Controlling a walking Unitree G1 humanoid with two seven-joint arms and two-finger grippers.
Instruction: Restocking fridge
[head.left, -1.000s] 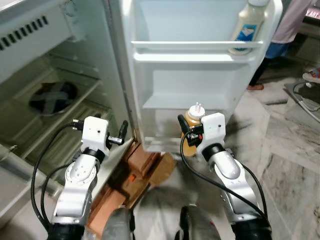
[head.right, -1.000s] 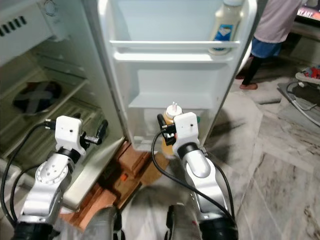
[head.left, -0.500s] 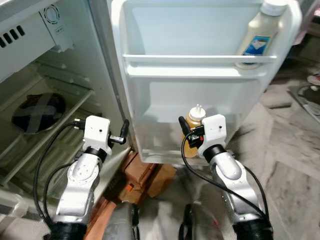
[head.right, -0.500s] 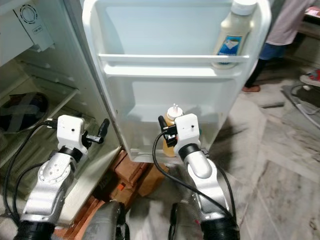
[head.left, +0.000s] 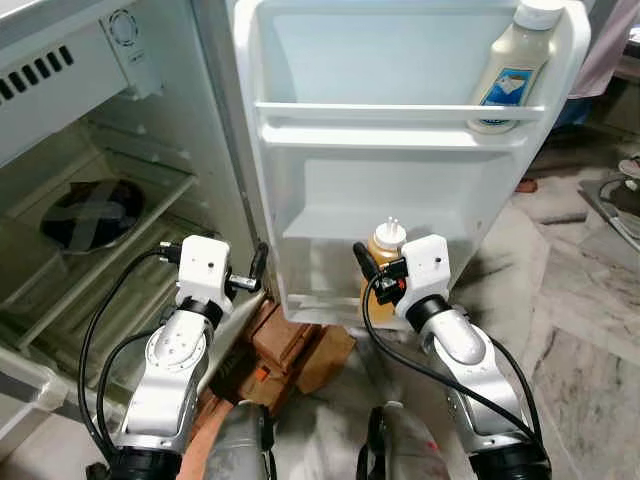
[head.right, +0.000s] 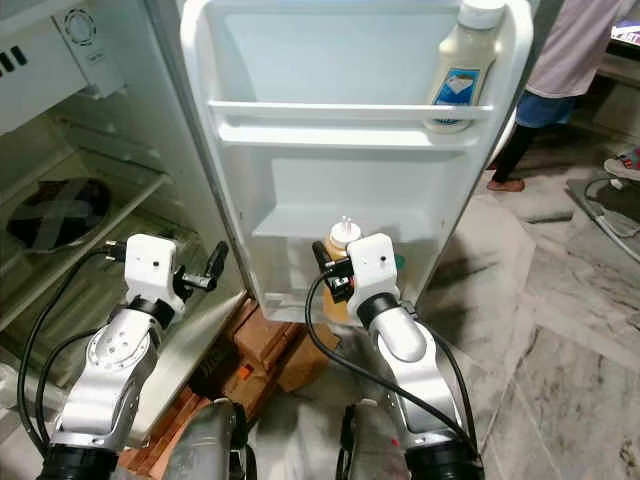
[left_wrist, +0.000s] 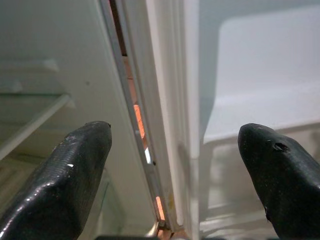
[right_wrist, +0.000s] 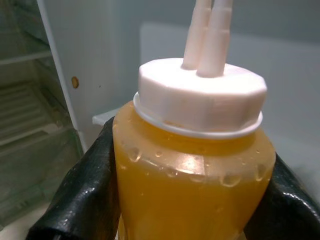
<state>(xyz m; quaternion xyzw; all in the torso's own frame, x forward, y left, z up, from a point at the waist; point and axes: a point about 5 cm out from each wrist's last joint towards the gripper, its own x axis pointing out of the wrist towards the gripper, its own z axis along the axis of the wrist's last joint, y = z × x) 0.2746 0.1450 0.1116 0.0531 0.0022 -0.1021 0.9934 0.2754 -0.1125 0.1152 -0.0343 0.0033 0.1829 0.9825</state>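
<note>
Fridge (head.left: 120, 120) stands open on your left, with a dark round dish (head.left: 90, 208) on a glass shelf inside the cabinet. Your left claw (left_wrist: 172, 165) is wide and empty, hovering right at the hinge edge between cabinet and fridge door (head.left: 400, 190); keep it parked there, clear of the door. Below the fridge sit some brown blocks (head.left: 290, 345), so watch your footing.

Moving right, the door's upper shelf rail (head.left: 400, 110) already carries a white dressing bottle (head.left: 510, 70) at its far right end. Your right claw (right_wrist: 190, 195) is clamped on the orange sauce bottle (right_wrist: 192, 175), fingers on both sides of its body just under the white twin-nozzle cap (right_wrist: 200, 97), bottle upright. It's held just in front of the lower door shelf (head.left: 340, 225).

Judging the step: place the bottle in the door. Keep it vertical, carry the base over the retaining lip, settle it on the shelf floor, then let go. The wet surface looks slippery, so don't loosen early. A person (head.right: 565, 50) stands at far right; mind your swing.
</note>
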